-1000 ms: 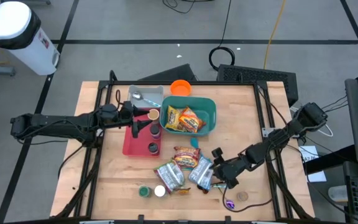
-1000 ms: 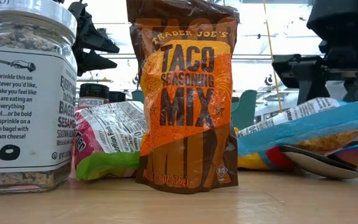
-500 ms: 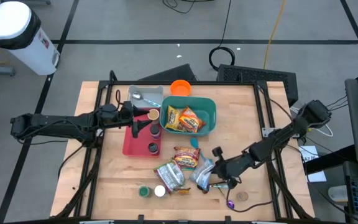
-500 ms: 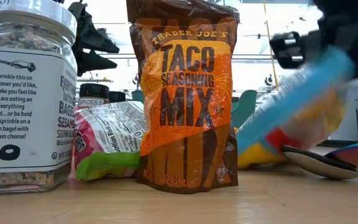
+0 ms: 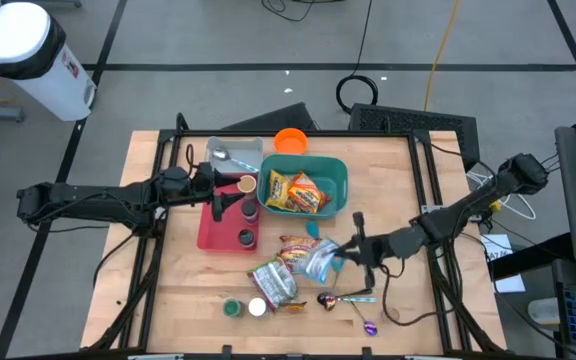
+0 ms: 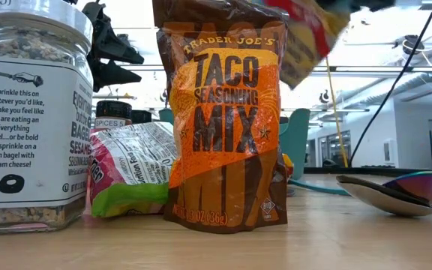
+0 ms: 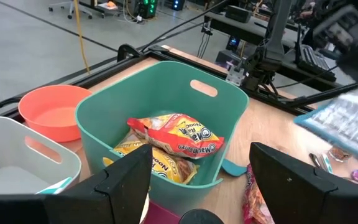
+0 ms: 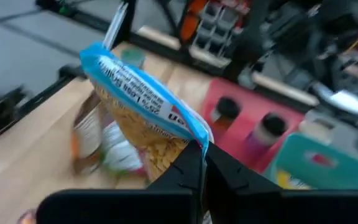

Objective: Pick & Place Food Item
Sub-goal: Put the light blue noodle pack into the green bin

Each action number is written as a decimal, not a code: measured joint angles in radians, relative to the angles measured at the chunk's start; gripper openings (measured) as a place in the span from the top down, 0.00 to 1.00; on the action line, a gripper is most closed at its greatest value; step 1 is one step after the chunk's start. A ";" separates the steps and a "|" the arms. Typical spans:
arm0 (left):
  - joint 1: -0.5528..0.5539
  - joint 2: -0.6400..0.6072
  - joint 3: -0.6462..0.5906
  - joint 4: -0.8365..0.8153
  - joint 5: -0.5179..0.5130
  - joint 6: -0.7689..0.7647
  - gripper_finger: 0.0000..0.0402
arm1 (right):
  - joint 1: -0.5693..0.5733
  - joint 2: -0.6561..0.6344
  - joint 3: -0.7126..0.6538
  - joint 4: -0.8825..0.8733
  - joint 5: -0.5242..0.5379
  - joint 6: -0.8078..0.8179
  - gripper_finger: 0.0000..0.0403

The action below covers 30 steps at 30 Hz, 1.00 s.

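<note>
My right gripper point(image 5: 348, 250) is shut on a blue-edged snack packet point(image 5: 320, 258), held above the table's middle, near side of the teal bin point(image 5: 340, 180). The packet also shows in the right wrist view point(image 8: 143, 115) and at the top of the low view point(image 6: 306, 37). The bin holds two yellow-red packets point(image 7: 176, 142). My left gripper point(image 7: 201, 168) is open and empty above the red tray point(image 5: 211, 232), left of the bin. My right gripper pinches the packet between its two fingers at one edge point(image 8: 194, 142), near a corner. The fingers come roughly level from the table's right side. The packet is lifted clear of the table and sticks out tilted past the fingertips toward the left.
An orange bowl point(image 5: 290, 141) stands behind the teal bin and a white bin point(image 5: 233, 152) left of the teal bin. Spice jars stand in the red tray. A taco seasoning pouch point(image 6: 227, 120), other packets point(image 5: 273, 282), small jars point(image 5: 232, 308) and spoons point(image 5: 346, 298) lie near the front edge.
My right gripper has risen and gone toward the table's far edge and the teal bin, carrying the blue-edged packet. The packet lay on the table, tipped up by one end, and now hangs clear. The spoons beneath it now show.
</note>
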 joint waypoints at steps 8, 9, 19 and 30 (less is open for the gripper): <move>0.000 0.000 0.000 -0.002 0.001 0.000 0.31 | -0.206 0.007 0.000 0.075 0.010 0.070 1.00; 0.000 0.000 0.000 -0.002 0.001 0.000 0.31 | -0.238 0.007 0.000 0.067 0.012 0.114 1.00; 0.000 0.000 0.000 -0.007 0.002 0.000 0.31 | -0.489 0.007 0.000 -0.214 0.270 0.446 1.00; 0.000 0.000 0.000 -0.007 0.001 0.001 0.31 | -0.529 0.007 0.000 -0.260 0.132 0.504 1.00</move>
